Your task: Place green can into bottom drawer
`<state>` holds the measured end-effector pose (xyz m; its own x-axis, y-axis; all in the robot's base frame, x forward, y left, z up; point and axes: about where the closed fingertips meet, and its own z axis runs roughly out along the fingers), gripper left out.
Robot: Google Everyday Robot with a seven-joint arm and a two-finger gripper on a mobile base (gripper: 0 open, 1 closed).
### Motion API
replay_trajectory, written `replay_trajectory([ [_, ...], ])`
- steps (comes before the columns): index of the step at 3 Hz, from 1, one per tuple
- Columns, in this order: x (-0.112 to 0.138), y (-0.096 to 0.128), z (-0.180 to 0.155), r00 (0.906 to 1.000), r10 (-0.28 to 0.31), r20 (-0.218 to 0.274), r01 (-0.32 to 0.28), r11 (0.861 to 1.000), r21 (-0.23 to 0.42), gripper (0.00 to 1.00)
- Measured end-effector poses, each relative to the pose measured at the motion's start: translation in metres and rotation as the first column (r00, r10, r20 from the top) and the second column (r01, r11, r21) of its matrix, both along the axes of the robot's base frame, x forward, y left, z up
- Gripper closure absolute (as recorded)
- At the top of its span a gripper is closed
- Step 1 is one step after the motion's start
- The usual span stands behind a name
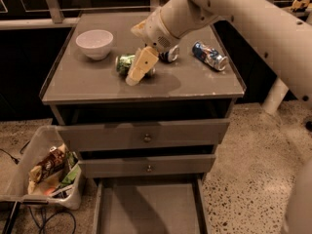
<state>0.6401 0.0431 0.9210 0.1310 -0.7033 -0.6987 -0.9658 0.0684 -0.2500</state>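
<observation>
Can: small green-and-silver aluminium drink can (pixel 124 63), lying on its side, mid-left on the grey worktop (pixel 195 84).
Gripper: cream two-finger gripper (pixel 139 67) low over the can, partly hiding it; open, not holding it.
Handling: likely light, thin-walled, slippery, prone to roll; take it gently across mid-body.
Drawer: flat grey bottom drawer (pixel 146 208), open below.

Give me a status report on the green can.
Gripper at green can. Can on its side on cabinet top. Bottom drawer pulled open. Nothing seen blocking it.
</observation>
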Motion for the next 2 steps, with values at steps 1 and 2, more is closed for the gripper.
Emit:
replay_trajectory([
  [1,0.029,0.005,-0.022,0.9998,-0.021,-0.008,0.020,1.000,-0.010,0.00],
  [2,0.053,-0.002,-0.042,0.9980,-0.063,-0.003,0.063,0.997,-0.037,0.00],
])
